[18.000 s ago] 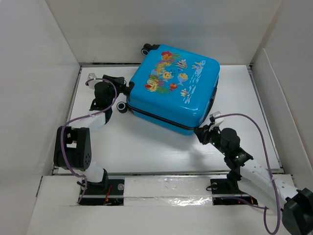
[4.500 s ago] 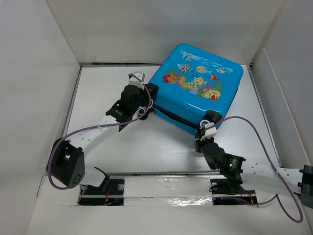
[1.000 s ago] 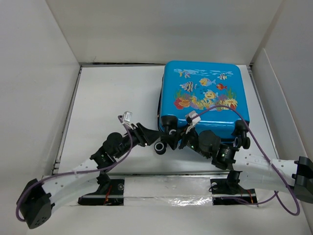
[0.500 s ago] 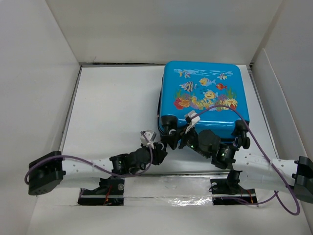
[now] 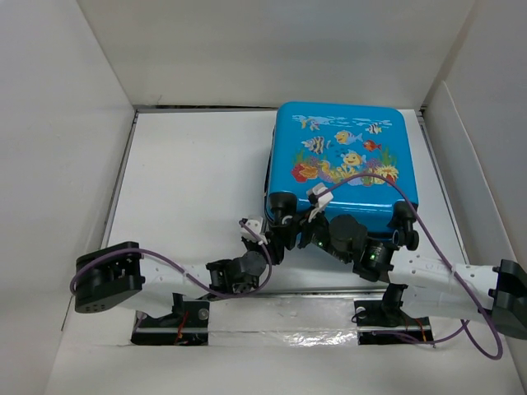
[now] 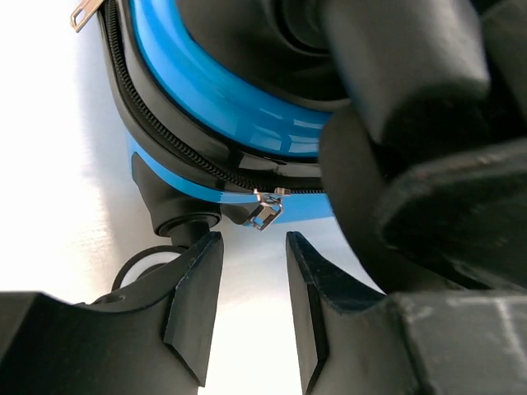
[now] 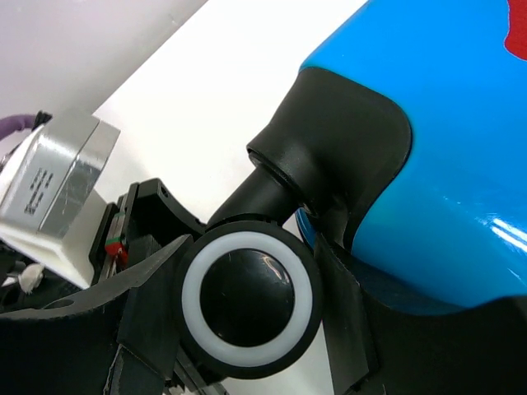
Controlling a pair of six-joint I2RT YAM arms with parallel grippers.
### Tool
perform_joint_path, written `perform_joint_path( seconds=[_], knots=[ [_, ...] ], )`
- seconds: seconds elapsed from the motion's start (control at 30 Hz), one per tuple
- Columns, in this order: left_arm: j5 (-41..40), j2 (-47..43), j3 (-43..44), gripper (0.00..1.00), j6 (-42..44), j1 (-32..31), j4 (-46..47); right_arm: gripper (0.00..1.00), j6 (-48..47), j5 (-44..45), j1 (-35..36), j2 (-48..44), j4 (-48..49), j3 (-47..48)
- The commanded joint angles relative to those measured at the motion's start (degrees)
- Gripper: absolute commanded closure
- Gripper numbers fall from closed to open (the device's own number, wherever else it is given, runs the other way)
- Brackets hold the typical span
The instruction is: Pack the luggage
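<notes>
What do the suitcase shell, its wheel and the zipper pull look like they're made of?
The suitcase shell looks like hard plastic, glossy with sharp highlights. The wheel is black, probably plastic or rubber, with a white ring. The zipper pull seems metal, silvery and glinting.

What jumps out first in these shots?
The bright-blue fish-print suitcase lies closed at the far right of the white table, wheels toward the arms. Both claws crowd its near-left corner. The right claw is clamped on a black, white-ringed wheel, and the left claw is open just below the silver zipper pull.
</notes>
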Motion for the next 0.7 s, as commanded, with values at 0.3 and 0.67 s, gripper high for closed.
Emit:
perform_joint_path(
  seconds=[0.3, 0.67],
  knots=[
    [-9.12, 5.07, 6.05, 0.68, 3.35, -2.44, 10.92, 1.00, -0.41, -3.85, -0.56, 0.33, 7.83, 2.60],
    [-18.43, 11.49, 10.44, 0.73, 5.27, -3.66, 16.98, 1.00, -0.41, -8.94, -0.56, 1.57, 9.85, 1.99]
  ],
)
